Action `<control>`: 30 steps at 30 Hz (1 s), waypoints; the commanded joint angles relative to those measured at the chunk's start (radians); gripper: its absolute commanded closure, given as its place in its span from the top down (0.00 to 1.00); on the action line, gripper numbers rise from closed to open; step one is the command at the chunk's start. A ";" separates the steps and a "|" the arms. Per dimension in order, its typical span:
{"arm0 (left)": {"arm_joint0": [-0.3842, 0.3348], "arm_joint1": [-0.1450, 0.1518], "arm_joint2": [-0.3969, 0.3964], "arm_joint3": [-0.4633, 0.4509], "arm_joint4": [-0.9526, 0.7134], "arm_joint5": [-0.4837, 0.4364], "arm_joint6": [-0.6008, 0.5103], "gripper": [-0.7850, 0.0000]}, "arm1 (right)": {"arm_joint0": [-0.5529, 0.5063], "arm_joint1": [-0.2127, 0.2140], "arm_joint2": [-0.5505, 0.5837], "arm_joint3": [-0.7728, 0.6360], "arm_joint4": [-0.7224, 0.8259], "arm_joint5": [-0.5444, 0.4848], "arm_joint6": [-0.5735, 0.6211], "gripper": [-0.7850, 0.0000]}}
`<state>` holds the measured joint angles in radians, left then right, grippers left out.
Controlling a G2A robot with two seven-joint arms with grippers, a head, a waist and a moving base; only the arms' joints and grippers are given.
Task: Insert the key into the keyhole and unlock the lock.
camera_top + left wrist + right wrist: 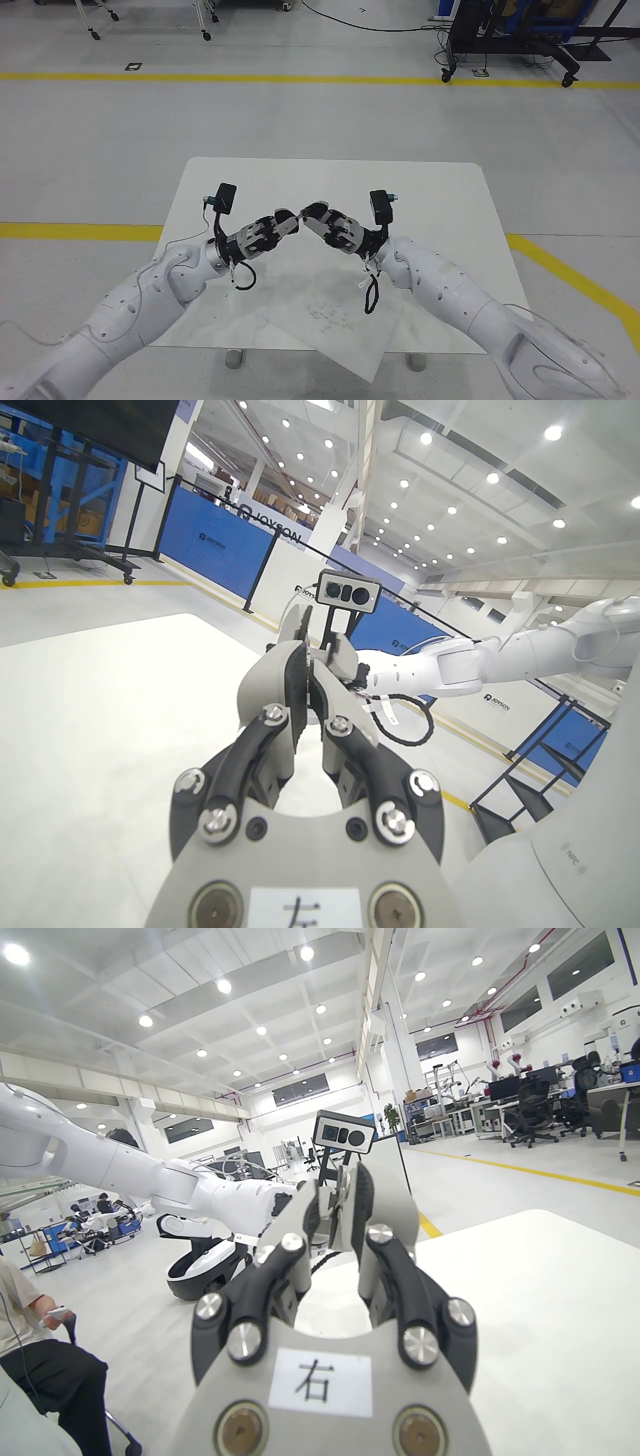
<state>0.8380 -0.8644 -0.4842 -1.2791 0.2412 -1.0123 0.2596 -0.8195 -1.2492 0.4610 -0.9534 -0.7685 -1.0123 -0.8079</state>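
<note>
Key possibly hidden inside the left tool (307,657)

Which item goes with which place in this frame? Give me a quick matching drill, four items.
Items
1. grey left end effector
2. thin white paper sheet
3. white square table
4. far straight yellow floor stripe

Places
A. partly hanging over the table's near edge
B. on the floor beyond the table's far edge
C. above the table's middle, tip close to the grey right end effector
D. beneath both arms

Pairs: 1-C, 2-A, 3-D, 4-B
</note>
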 commanded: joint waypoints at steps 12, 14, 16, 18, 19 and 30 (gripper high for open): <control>0.000 0.004 -0.009 0.000 0.023 0.000 0.021 0.00 | -0.001 0.000 0.002 0.000 0.001 0.000 0.000 1.00; 0.002 0.003 -0.010 -0.002 0.021 0.005 0.021 0.00 | -0.001 0.000 0.002 0.000 0.001 0.000 0.000 1.00; 0.015 0.002 -0.023 -0.013 0.020 0.021 0.008 0.00 | -0.004 0.001 0.006 -0.002 -0.001 0.019 0.011 1.00; 0.021 0.003 -0.040 -0.018 0.033 0.008 -0.012 0.00 | -0.011 0.010 0.031 -0.016 -0.019 0.058 0.058 1.00; 0.024 0.004 -0.049 -0.019 0.043 0.009 -0.021 0.00 | -0.015 0.018 0.043 -0.022 -0.033 0.059 0.089 1.00; 0.076 0.017 -0.147 -0.107 0.207 0.044 -0.121 0.00 | -0.179 0.156 0.275 -0.301 -0.128 0.146 0.423 1.00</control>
<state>0.9090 -0.8488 -0.6222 -1.3780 0.4324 -0.9712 0.1475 -0.9748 -1.1053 0.7101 -1.2169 -0.8909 -0.8735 -0.4106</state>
